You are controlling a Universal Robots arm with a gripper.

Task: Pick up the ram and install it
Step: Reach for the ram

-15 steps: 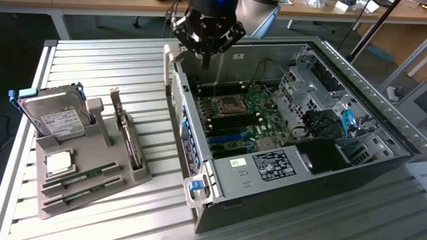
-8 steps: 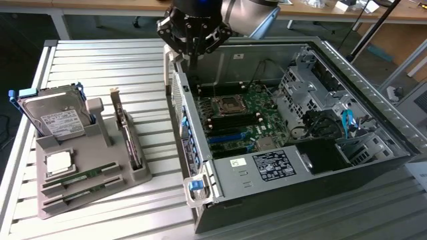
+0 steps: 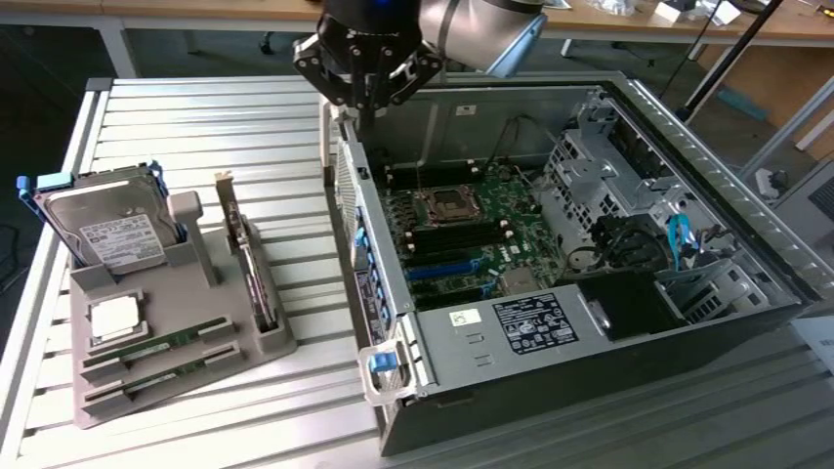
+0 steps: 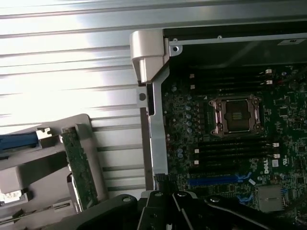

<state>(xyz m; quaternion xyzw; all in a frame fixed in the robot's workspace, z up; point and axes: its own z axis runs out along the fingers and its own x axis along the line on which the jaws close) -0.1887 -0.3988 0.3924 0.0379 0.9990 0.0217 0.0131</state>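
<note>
Two green ram sticks lie flat in slots of a grey holder at the exterior view's left, the ram nearer the silver chip and a second stick in front of it. My gripper hangs above the far left corner of the open computer case, well away from the sticks, shut with nothing between its fingers. In the wrist view the gripper sits over the case's edge beside the motherboard. Black memory slots flank the processor socket.
The holder also carries a hard drive, a square silver processor chip and an upright card, the card being close to the case wall. A slatted metal table lies under everything. Drive cages and cables fill the case's right side.
</note>
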